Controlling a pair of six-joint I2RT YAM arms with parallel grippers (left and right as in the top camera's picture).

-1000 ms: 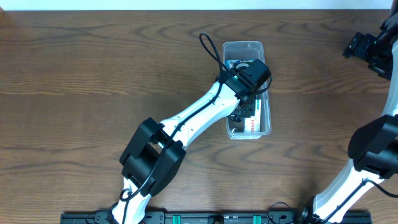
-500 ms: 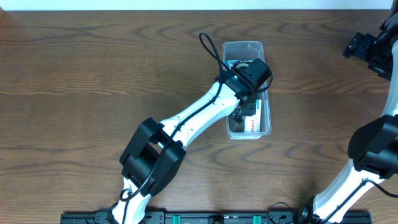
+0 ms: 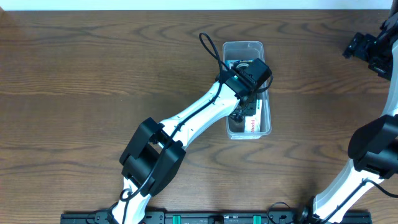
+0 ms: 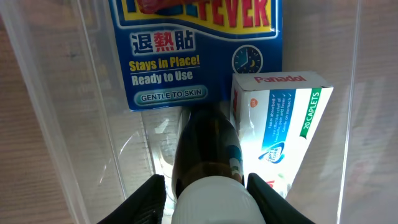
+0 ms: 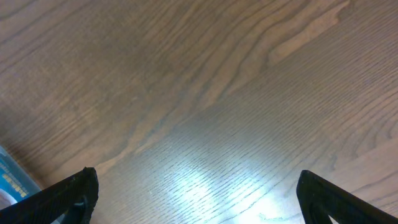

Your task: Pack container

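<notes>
- The container (image 3: 244,45) sits toward the back of the desk (image 3: 93,74). A blue packet (image 4: 199,56) and a pill box (image 4: 280,118) lie inside.
- The left claw (image 4: 208,200) reaches into it and is opening around a brown bottle (image 4: 207,146) at its white cap.
- The right claw (image 5: 198,193) hangs spread wide, holding nothing.
- I'd guess packing is well along and the bottle is being released.

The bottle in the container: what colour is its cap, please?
The cap is white, the bottle dark brown; clearest in the left wrist view.

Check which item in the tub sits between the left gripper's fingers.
The brown bottle, white-capped; the blue packet and Panadol box lie beyond it, ungripped.
</notes>
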